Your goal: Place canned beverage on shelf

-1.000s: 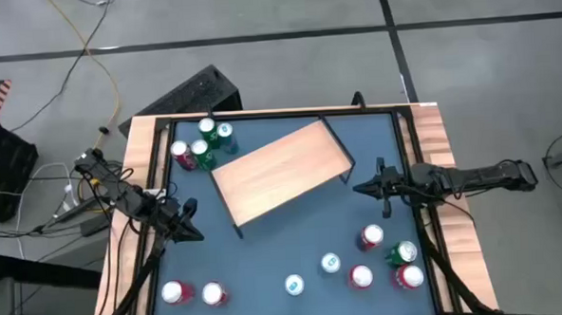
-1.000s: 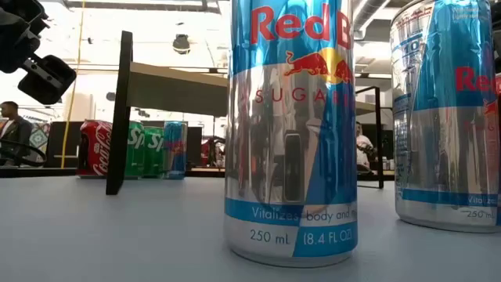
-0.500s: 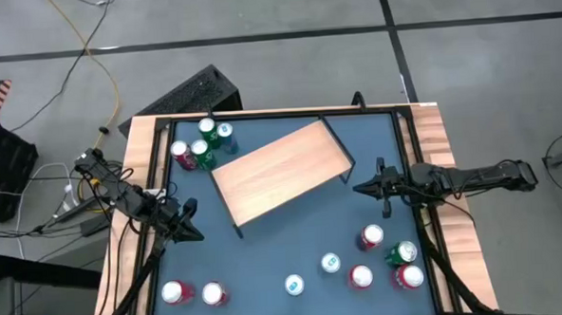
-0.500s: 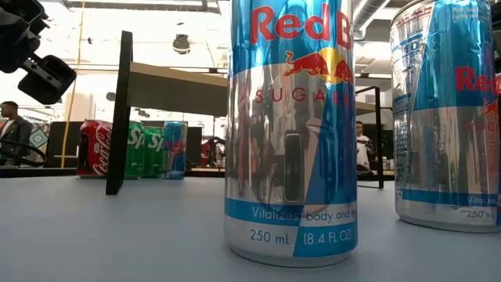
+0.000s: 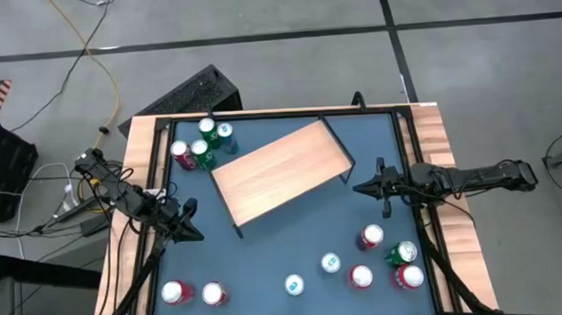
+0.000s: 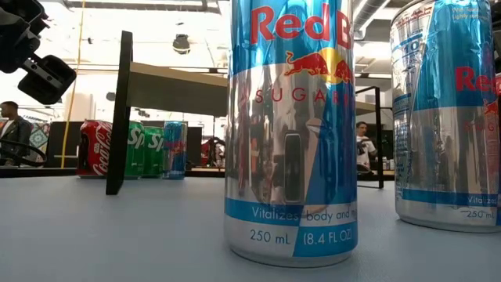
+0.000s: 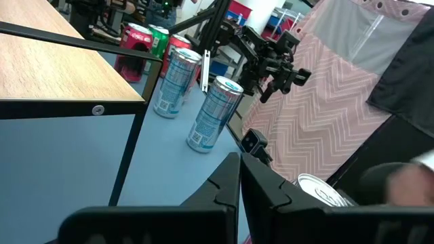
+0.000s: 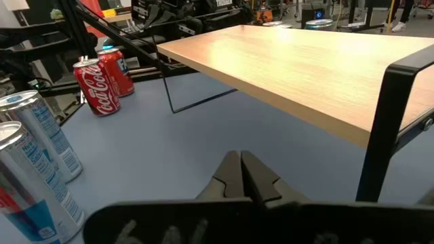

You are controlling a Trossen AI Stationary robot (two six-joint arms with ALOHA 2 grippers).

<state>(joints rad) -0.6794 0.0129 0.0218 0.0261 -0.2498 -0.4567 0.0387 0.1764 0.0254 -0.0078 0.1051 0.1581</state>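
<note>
Surface: a dark blue tabletop edged in light wood (image 5: 422, 123) is sitting on a grey concrete floor, with cables trailing off past its left side.
Shelf: the low light-wood board on thin black metal legs (image 5: 280, 170) is standing at an angle in the middle of the table, and nothing is sitting on it yet.
Cans, far corner: a cluster of red, green and blue cans (image 5: 202, 145) is waiting just beside the shelf's far left end.
Cans, near right: a group of red, green and blue-silver cans (image 5: 388, 257) is standing near the right front corner, the nearest one a red-topped can (image 5: 371, 236).
Cans, near left: two red-topped cans (image 5: 192, 293) are sitting at the front left.
Left gripper: the left gripper (image 5: 191, 230) is hanging well above the table by its left edge, fingers pressed together, carrying nothing.
Right gripper: the right gripper (image 5: 363, 187) is hovering just off the shelf's right end, fingers pressed together as well, also empty.
Step in hand: judging by the layout, picking a can is what's coming, and no can is gripped so far.
Doing it well: the right arm looks best placed for the red-topped can; the fingers need spreading before descending, then closing around the can's mid-body, keeping it upright and clear of its neighbours.
</note>
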